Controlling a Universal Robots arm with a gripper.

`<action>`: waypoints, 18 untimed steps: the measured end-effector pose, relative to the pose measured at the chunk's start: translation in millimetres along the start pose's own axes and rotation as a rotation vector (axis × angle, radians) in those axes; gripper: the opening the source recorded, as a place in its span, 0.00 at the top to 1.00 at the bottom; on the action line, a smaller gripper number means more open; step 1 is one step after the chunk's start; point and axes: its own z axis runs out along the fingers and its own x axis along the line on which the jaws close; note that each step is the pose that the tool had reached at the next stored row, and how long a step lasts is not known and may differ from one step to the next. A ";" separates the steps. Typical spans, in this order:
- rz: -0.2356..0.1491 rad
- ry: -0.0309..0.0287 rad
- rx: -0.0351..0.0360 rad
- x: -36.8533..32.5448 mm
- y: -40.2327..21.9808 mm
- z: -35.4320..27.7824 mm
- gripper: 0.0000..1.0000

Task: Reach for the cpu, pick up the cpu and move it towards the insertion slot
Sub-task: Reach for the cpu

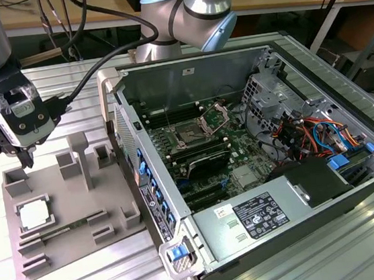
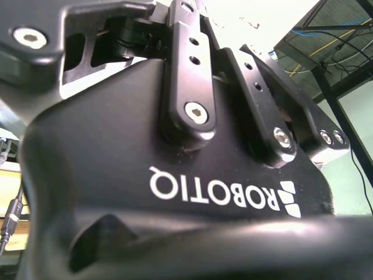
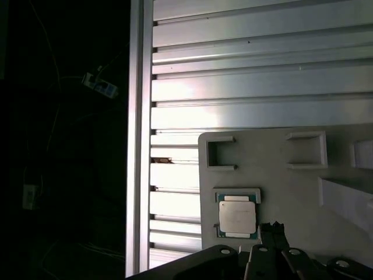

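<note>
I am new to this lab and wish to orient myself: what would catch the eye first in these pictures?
The open computer case occupies the middle and the exterior view's right, the insertion slot dark on its green board. At the exterior view's left the claw hangs over the grey tray, where the cpu lies pale in a square nest, apart from the claw.

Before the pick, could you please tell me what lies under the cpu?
The cpu rests in a raised square holder on the grey tray; the holder's floor beneath it is covered.
</note>
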 end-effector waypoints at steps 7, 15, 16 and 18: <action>0.000 0.0001 0.0000 0.0 0.0 1.0 0.89; 0.000 0.0000 0.0000 0.0 -0.1 2.6 0.89; 0.000 0.0001 0.0000 0.0 -0.1 2.7 0.89; 0.000 0.0000 0.0000 0.0 -0.1 3.0 0.89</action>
